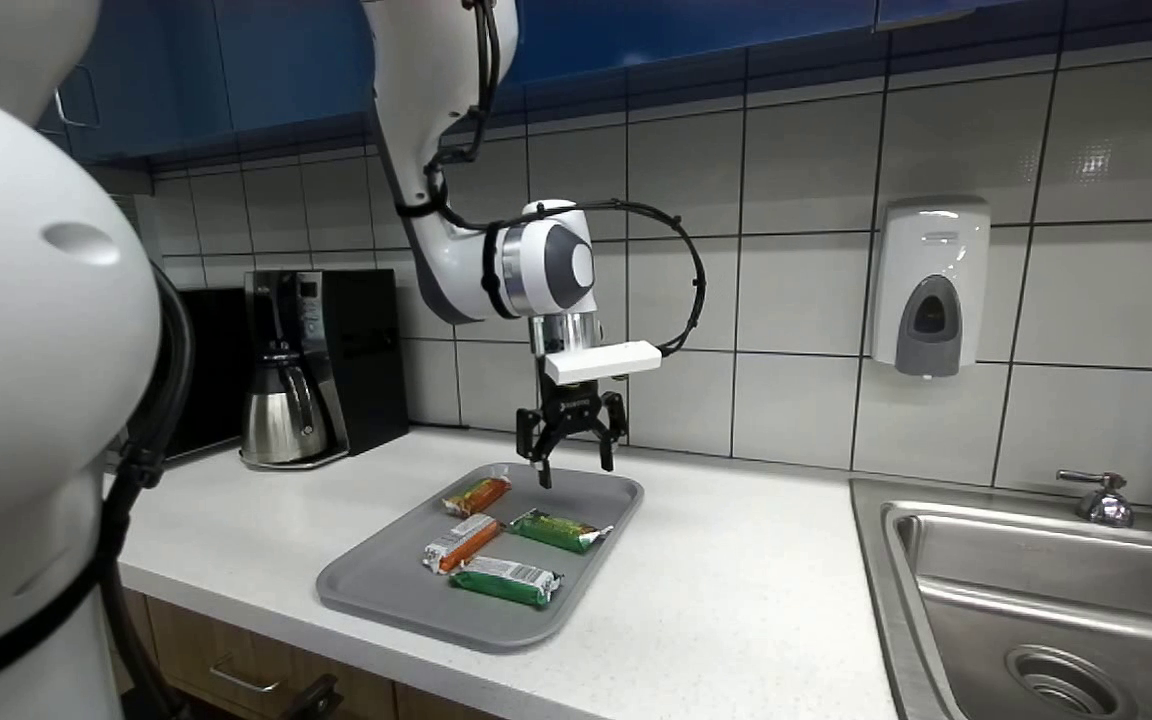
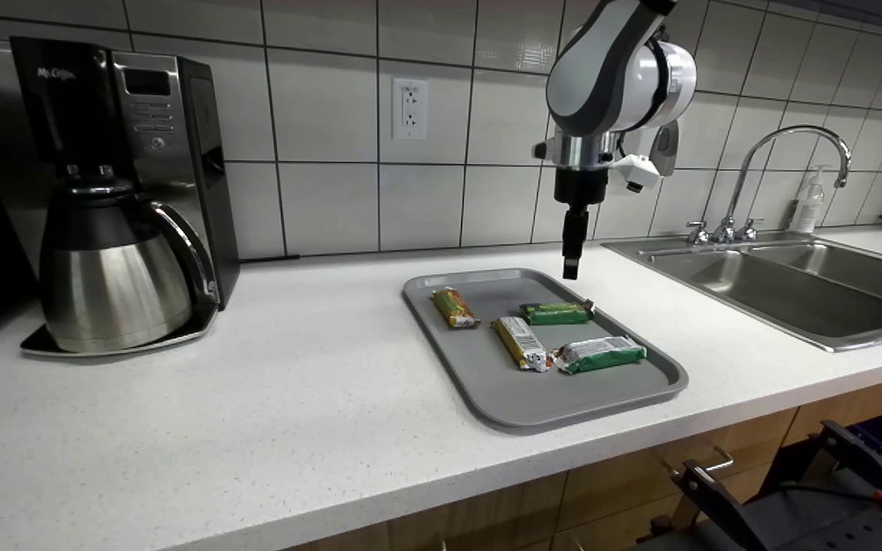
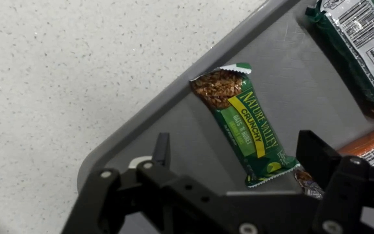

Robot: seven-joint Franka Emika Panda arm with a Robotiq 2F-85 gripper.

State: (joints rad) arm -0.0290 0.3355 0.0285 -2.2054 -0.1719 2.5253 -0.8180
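My gripper (image 1: 575,470) is open and empty, pointing down above the grey tray (image 1: 376,590). It also shows edge-on in an exterior view (image 2: 571,269). In the wrist view, a green granola bar (image 3: 248,130), label up, lies beyond and between the spread fingers (image 3: 235,144), near the tray rim. That bar (image 1: 558,531) lies below the gripper, apart from it. A green bar with its barcode side up (image 1: 506,580) lies closer to the counter's front. An orange bar, barcode up (image 1: 463,543), and an orange-and-green bar (image 1: 477,496) lie on the tray's other half.
A coffee maker with a steel carafe (image 2: 115,275) stands on the white counter (image 2: 318,428). A steel sink (image 1: 1066,600) with a faucet (image 2: 739,180) is on the opposite side of the tray. A soap dispenser (image 1: 931,285) hangs on the tiled wall behind.
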